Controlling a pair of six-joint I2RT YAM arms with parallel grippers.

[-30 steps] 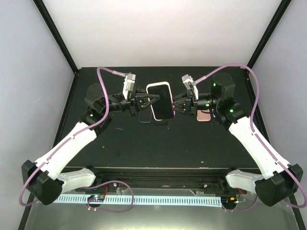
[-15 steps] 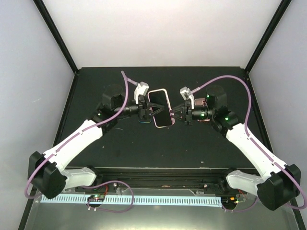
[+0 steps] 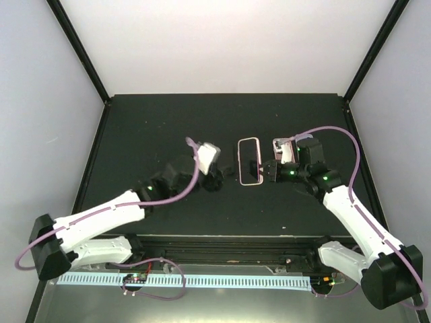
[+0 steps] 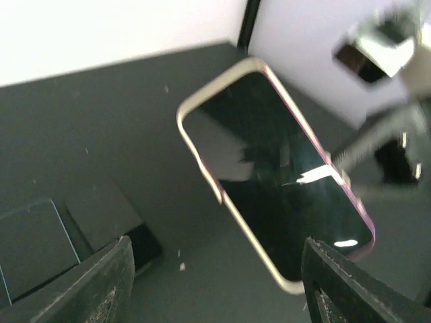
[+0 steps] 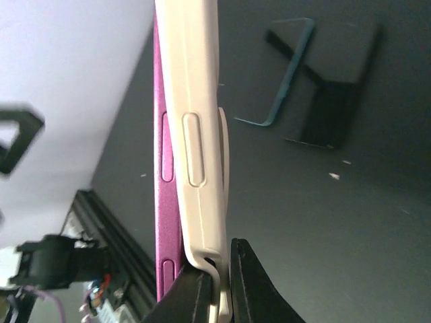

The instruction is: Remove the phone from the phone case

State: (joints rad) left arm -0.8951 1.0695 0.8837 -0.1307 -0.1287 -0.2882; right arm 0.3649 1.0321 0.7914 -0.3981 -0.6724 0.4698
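Top view: the phone (image 3: 250, 161) hangs over the table (image 3: 148, 128), its right edge clenched in the right tool (image 3: 267, 171); the grip is too small to read here.

Left wrist: the left tool (image 4: 217, 245) gapes, released, with the phone ahead of it, untouched. It should probably close on the case (image 4: 195, 145) rim only.

Right wrist: the pinch sits on the case lip; whether it catches the phone too is unclear.

Bright, even light is cast from above, and the white back wall (image 3: 222, 40) is washed out. In the left wrist view, glare is caught on the phone (image 4: 276, 182) screen, and shapes toward the far right corner of the table (image 4: 101, 134) are smeared by blur.
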